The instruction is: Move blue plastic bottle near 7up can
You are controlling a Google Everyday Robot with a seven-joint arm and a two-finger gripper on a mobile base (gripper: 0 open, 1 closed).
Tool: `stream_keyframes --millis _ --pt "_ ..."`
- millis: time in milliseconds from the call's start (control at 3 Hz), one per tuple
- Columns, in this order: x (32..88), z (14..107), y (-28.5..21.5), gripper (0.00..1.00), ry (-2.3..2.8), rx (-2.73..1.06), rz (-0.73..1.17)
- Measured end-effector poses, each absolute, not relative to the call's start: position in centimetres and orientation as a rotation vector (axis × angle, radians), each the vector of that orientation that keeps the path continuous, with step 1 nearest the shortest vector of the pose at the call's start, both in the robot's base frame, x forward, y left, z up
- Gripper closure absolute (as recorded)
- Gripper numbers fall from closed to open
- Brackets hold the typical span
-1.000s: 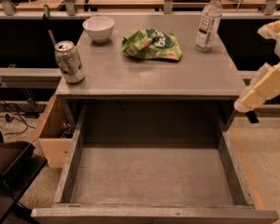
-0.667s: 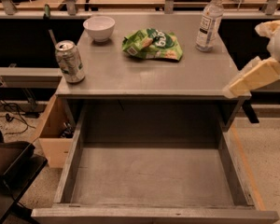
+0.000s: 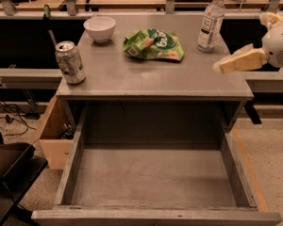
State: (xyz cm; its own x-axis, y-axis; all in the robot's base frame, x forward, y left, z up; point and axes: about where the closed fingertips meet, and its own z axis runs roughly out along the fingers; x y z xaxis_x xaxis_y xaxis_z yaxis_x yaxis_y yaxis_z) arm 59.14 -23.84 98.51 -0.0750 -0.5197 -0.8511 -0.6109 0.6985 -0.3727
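Note:
The blue plastic bottle (image 3: 211, 21) stands upright at the back right of the grey tabletop (image 3: 146, 76); it is clear with a white cap and a white label. The 7up can (image 3: 70, 62), silver with green markings, stands upright at the front left corner. My gripper (image 3: 225, 65) reaches in from the right edge, cream-coloured, over the table's right side. It is below and to the right of the bottle and does not touch it. It holds nothing that I can see.
A white bowl (image 3: 100, 28) sits at the back left. A green snack bag (image 3: 154, 45) lies between bowl and bottle. A wide open drawer (image 3: 153, 178) juts out below the tabletop. A wooden box (image 3: 52, 133) and cables lie on the floor at left.
My gripper has moved toward the back and to the left, from beside the table's front right corner to over its right edge, closer to the bottle. The objects have not moved.

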Motion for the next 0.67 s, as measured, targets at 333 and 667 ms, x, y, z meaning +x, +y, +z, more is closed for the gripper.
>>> stream_keyframes --millis 333,667 --pt "60.87 99.82 -24.27 0.00 1.675 -0.849 0.045" --pt "60.85 99.86 -24.36 0.00 1.677 -0.847 0.042"
